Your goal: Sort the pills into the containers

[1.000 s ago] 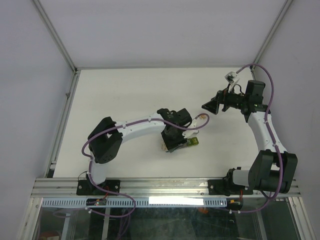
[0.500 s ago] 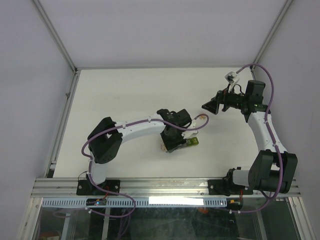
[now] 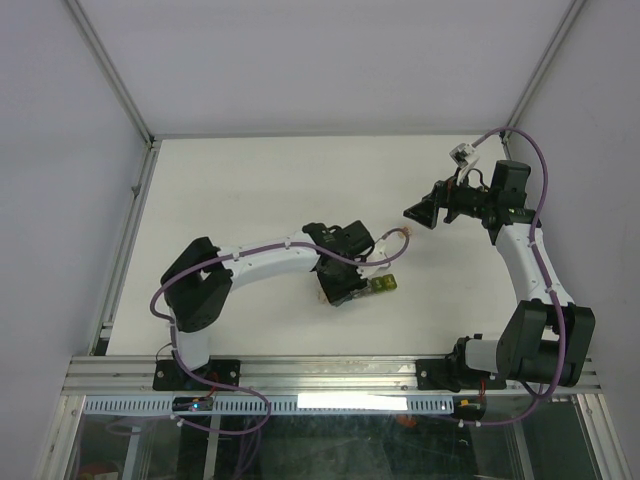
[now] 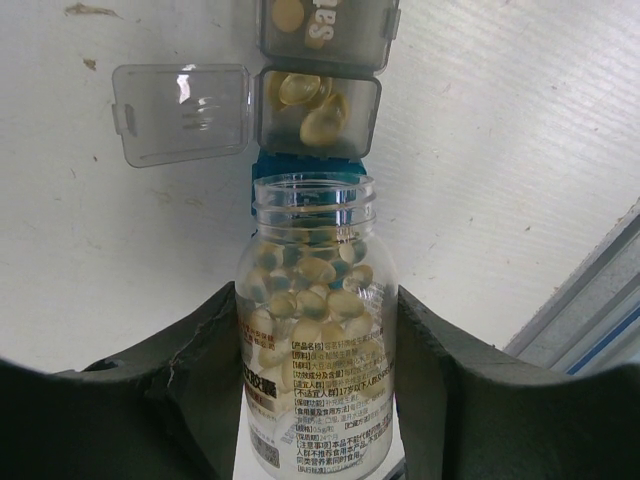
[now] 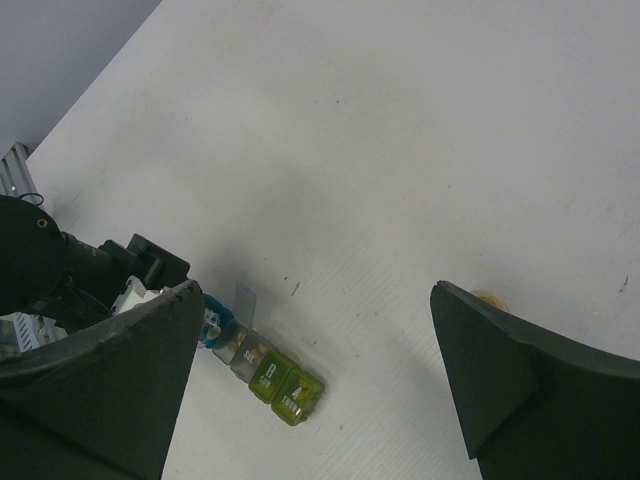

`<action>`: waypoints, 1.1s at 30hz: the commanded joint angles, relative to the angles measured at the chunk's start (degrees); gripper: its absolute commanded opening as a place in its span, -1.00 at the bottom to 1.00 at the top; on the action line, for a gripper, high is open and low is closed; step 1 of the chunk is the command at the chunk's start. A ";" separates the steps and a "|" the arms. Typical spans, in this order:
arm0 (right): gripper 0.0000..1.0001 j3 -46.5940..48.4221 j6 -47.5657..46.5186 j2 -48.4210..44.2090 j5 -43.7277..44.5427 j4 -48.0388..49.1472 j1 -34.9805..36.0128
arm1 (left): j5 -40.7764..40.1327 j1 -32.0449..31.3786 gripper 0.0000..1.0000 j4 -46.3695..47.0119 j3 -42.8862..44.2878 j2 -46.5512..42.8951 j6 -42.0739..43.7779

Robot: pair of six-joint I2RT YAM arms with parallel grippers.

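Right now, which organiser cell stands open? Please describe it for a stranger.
In the left wrist view, start at the clear bottle held in the left gripper and follow its open mouth to the organiser strip. Just beyond the bluish cell at the mouth sits a grey cell. Its lid lies flipped sideways, showing yellow capsules, whereas the cell beyond is shut.

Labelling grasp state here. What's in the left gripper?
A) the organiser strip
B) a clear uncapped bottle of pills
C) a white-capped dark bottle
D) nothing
B: in the left wrist view the left gripper clamps a clear uncapped bottle with pills inside, its mouth toward the open organiser cell.
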 commanded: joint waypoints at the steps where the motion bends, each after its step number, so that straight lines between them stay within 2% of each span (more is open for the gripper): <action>1: 0.99 2.41 -0.29 -1.23 -0.02 1.39 -0.48 | 0.09 0.03 -1.00 8.61 -3.22 -7.54 -0.29; 11: 0.99 1.28 0.05 -1.45 -0.03 2.87 -0.55 | 2.61 -0.15 -1.00 23.86 -14.01 -14.89 -0.98; 16: 0.99 -1.21 -1.30 -2.53 -1.80 6.45 -0.46 | 3.60 -0.15 -1.00 37.00 -21.89 -22.53 -1.31; 19: 0.99 -2.47 -3.84 -3.33 -2.76 7.56 -0.49 | 5.34 -0.15 -1.00 49.27 -28.81 -28.22 -0.90; 23: 0.99 -4.88 -7.86 -5.30 -3.13 9.92 -0.53 | 8.63 -0.02 -1.00 72.20 -40.47 -34.08 -0.25; 27: 0.99 -8.01 -17.25 -7.78 -1.36 11.39 -0.50 | 12.14 1.16 -1.00 91.01 -49.47 -38.07 -1.84; 29: 0.99 -8.97 -23.20 -7.92 -3.16 10.85 -0.55 | 15.24 2.07 -1.00 102.07 -53.89 -38.69 -3.11; 33: 0.99 -6.86 -36.46 -5.89 -9.15 1.95 -0.42 | 24.26 4.68 -1.00 117.39 -58.85 -37.30 -4.05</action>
